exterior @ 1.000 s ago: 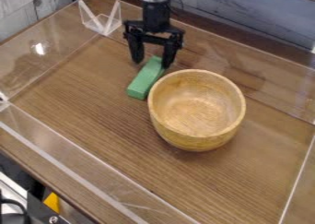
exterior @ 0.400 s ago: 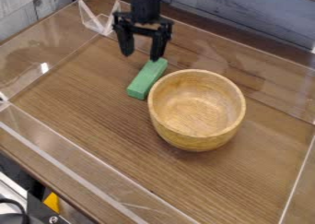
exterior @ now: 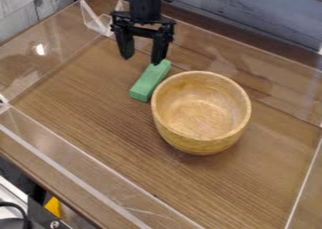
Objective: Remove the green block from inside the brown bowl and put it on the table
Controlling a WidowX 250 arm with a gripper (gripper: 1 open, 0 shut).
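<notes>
Your claw [exterior: 141, 55] hangs with its two dark fingers spread wide apart and nothing between them, pointing almost straight down. Take the brown bowl [exterior: 201, 110] as your landmark: the claw is up and to the left of it in the picture, clear above the wood and beyond the bowl's far-left rim.

Just below the claw lies the green block [exterior: 150, 80], flat on the table [exterior: 88, 129], one long side running close along the bowl's left wall. You cannot tell from this view whether the block's near end touches that wall or only sits just beside it. The bowl itself is empty; you see only bare wood grain inside it.

So, as a judgement, the work itself looks done: the block is out of the bowl and resting on the tabletop, and the fingers have let go. The step in hand is the release and pull-away. What the next move calls for is little: lift clear, keep the fingers off the block so you do not nudge it, and stay away from the bowl's rim and the clear plastic wall [exterior: 101, 21] behind the arm.
</notes>
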